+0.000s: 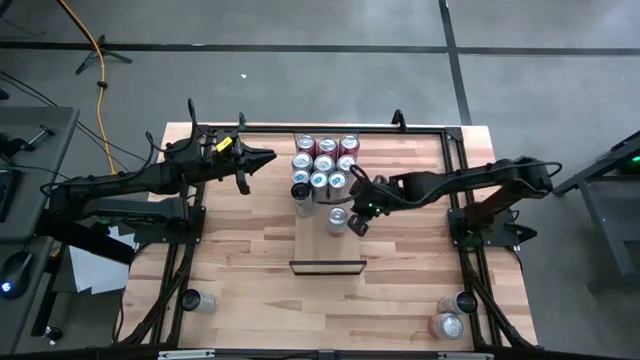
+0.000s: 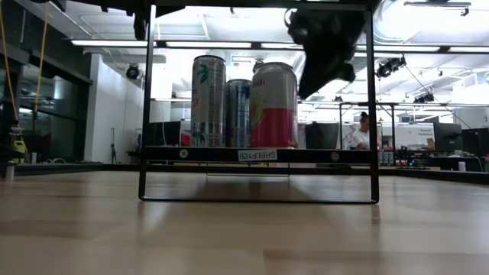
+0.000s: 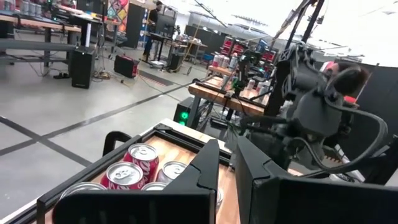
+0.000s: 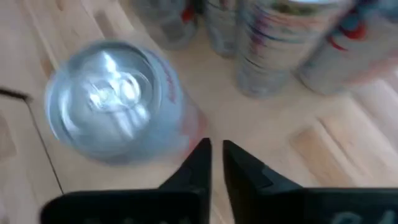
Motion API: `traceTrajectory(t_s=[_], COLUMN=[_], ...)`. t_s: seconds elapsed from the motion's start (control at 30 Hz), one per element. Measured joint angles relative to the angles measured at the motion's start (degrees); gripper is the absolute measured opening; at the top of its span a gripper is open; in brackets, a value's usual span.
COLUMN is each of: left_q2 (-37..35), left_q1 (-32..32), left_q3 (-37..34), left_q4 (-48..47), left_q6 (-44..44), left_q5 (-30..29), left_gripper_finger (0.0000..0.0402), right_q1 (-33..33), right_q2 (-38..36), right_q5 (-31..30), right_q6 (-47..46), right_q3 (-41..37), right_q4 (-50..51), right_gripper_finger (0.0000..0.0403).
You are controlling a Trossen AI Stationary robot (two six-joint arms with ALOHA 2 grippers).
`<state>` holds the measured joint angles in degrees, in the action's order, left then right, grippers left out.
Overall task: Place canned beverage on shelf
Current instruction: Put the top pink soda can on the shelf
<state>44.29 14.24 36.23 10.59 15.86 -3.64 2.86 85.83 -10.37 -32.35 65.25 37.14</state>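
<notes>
Right pincer (image 1: 361,212) clenched empty just beside the upright can (image 1: 337,219) on the shelf (image 1: 312,245), arm outstretched.

Small mirrored label (image 2: 257,155) "SHELF", on the shelf's (image 2: 321,155) front edge.

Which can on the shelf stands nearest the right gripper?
The lone can standing apart in front of the cluster; the right gripper sits shut beside it, not holding it.

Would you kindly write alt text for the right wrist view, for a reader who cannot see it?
The right end effector, fingers nearly together and holding nothing, hovers over the light wood shelf beside an upright silver-topped can. The lower parts of several more cans stand close behind.
</notes>
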Motion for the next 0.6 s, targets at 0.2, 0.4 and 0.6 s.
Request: traceTrajectory(t_s=[0.2,0.4,0.6], left_q2=[0.0,0.0,0.0], left_q1=[0.0,0.0,0.0], left_q3=[0.0,0.0,0.0], left_q4=[0.0,0.0,-0.1], left_q6=[0.0,0.0,0.0], left_q5=[-0.7,-2.0,-2.0], left_gripper_finger=[0.0000,0.0000,0.0000], right_q1=[-1.4,-2.6,-1.8], right_q2=[0.1,0.1,0.1], right_q5=[-1.7,1.5,1.9], right_q6=[-3.7,-2.8,-4.8], right_q3=[-4.3,-4.3,-4.3], right_q4=[-7.8,-12.5,-12.2], right_gripper_finger=[0.0008,0.0002,0.0000])
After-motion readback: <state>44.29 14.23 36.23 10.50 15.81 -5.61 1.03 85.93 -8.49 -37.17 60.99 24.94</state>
